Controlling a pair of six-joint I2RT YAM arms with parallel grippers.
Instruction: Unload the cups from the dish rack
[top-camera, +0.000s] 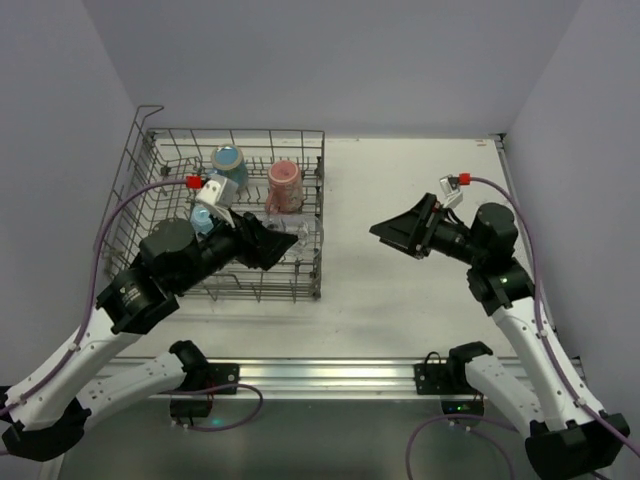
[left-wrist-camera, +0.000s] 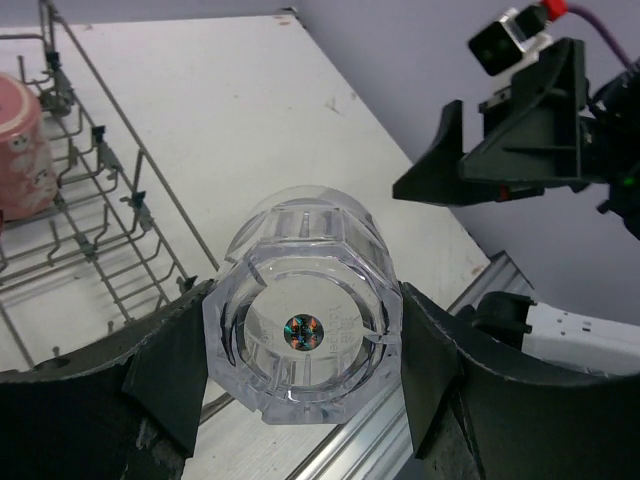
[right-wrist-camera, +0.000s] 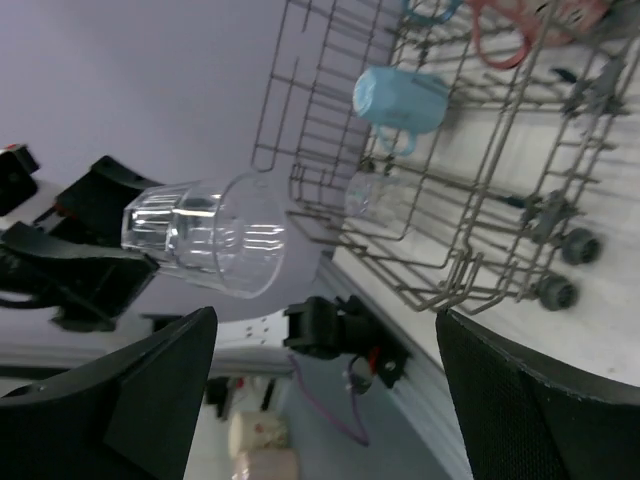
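The left gripper (top-camera: 270, 245) clenches the clear glass (left-wrist-camera: 300, 330) by its base, mouth outward, mid-frame at the right edge of the dish rack (top-camera: 290, 283), likely offering it to the right gripper (top-camera: 395, 232), spread wide facing it.

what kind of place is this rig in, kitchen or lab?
Likely a lab robot cell, not a kitchen: bare white table, plain walls around it, arms bolted to a metal rail. The dish rack and the clear glass in the left gripper look like props.
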